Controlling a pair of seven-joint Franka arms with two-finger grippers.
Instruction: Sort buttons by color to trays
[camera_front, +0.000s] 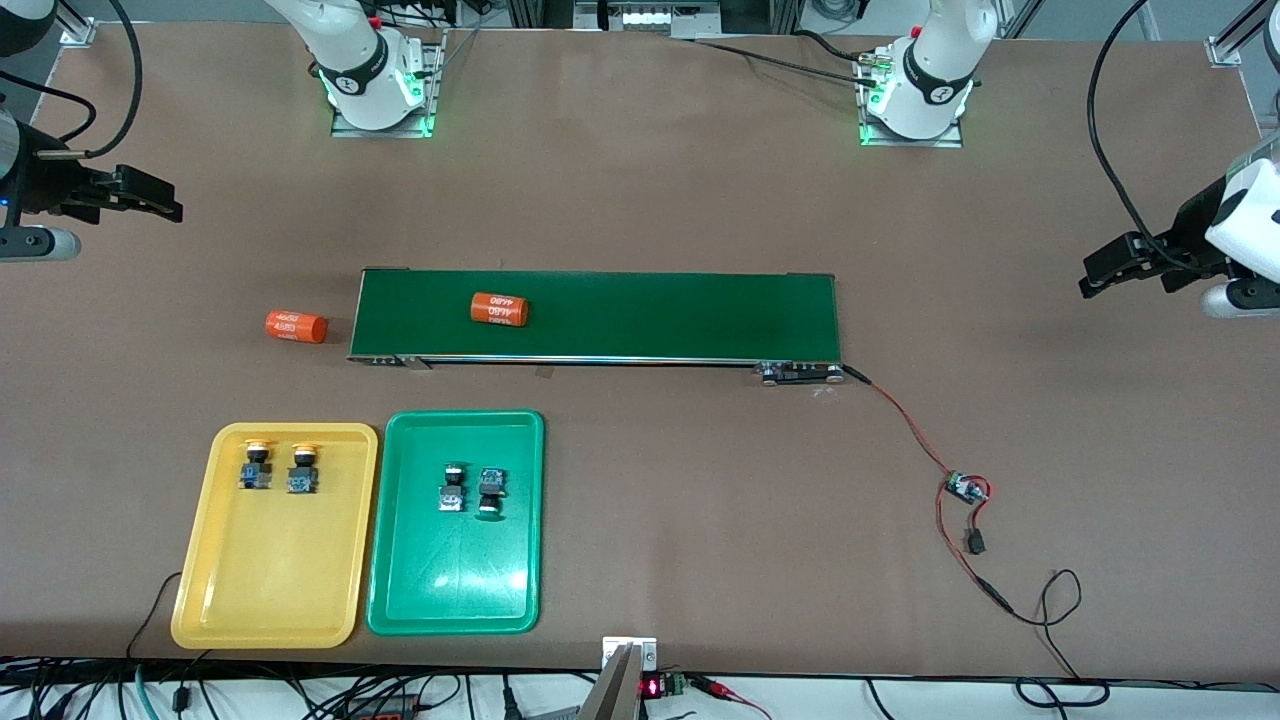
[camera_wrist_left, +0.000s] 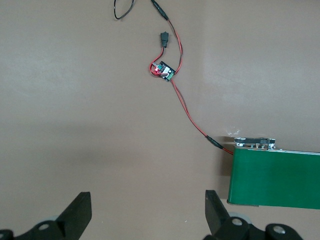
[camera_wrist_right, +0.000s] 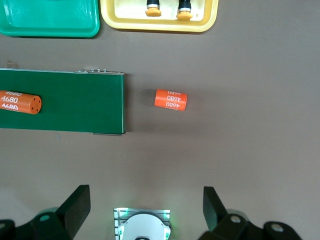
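The yellow tray holds two yellow-capped buttons side by side at its end nearer the belt. The green tray beside it holds two green-capped buttons. The right wrist view shows the yellow tray's rim, both yellow caps and a corner of the green tray. My left gripper is open and empty over bare table at the left arm's end. My right gripper is open and empty at the right arm's end.
A long dark green conveyor belt carries one orange cylinder. A second cylinder lies on the table off the belt's end. A small circuit board with red-black wires lies toward the left arm's end.
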